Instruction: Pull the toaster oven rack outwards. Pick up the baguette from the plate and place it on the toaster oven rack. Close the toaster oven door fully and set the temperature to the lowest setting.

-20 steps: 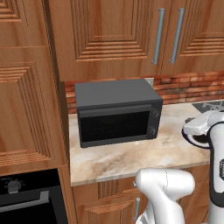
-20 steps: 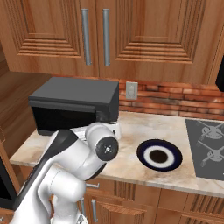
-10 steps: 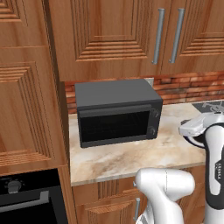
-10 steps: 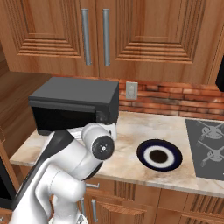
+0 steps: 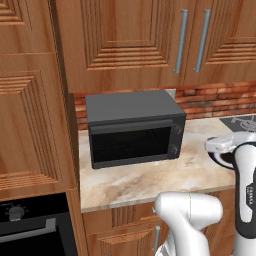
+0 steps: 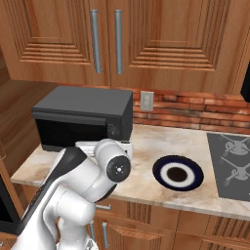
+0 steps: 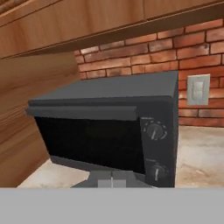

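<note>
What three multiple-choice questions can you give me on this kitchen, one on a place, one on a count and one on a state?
1. Where is the plate?
A. In a cupboard
B. On the counter, between the toaster oven and the stove
C. On the floor

2. How many knobs are on the toaster oven's front?
A. Two
B. Four
C. None

3. How is the toaster oven door?
A. Wide open
B. Taken off
C. Shut

Answers:
1. B: the right base view shows it on the stone top between the two.
2. A: the hand view shows one knob above the other.
3. C: the door lies flat against the front.
</note>
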Robot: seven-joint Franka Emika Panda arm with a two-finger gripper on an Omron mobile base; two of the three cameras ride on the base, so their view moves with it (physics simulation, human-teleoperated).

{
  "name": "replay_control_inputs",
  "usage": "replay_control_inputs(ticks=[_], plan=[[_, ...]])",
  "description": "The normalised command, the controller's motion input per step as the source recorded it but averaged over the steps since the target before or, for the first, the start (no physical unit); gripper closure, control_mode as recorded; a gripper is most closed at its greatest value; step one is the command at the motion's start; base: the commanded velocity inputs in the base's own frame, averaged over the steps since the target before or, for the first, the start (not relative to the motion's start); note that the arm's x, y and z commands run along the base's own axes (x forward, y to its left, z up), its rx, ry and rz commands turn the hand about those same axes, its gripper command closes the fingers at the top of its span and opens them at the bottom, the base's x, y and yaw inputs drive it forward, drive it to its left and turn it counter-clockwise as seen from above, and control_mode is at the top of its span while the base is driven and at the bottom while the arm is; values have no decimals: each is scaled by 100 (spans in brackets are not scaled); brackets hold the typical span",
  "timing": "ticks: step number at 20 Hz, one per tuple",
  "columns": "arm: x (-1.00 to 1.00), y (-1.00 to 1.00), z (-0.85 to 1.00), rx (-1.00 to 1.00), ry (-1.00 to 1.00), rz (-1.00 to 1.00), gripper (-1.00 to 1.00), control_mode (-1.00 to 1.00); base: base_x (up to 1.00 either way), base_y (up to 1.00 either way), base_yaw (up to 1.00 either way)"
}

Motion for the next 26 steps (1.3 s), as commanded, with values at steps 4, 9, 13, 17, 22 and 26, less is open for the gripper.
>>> replay_control_inputs(ticks=[4, 9, 13, 17, 22, 26], plan=[[19, 0, -19, 10, 0, -12, 100, -100, 0, 0, 0], [33, 8, -25, 6, -1, -11, 100, -100, 0, 0, 0], [34, 8, -23, 7, -8, -11, 100, -100, 0, 0, 0], [25, 0, -16, 12, -10, -6, 100, -100, 0, 0, 0], [24, 2, -20, 9, -7, -3, 100, -100, 0, 0, 0], [15, 12, -20, 1, -6, 0, 100, -100, 0, 0, 0]])
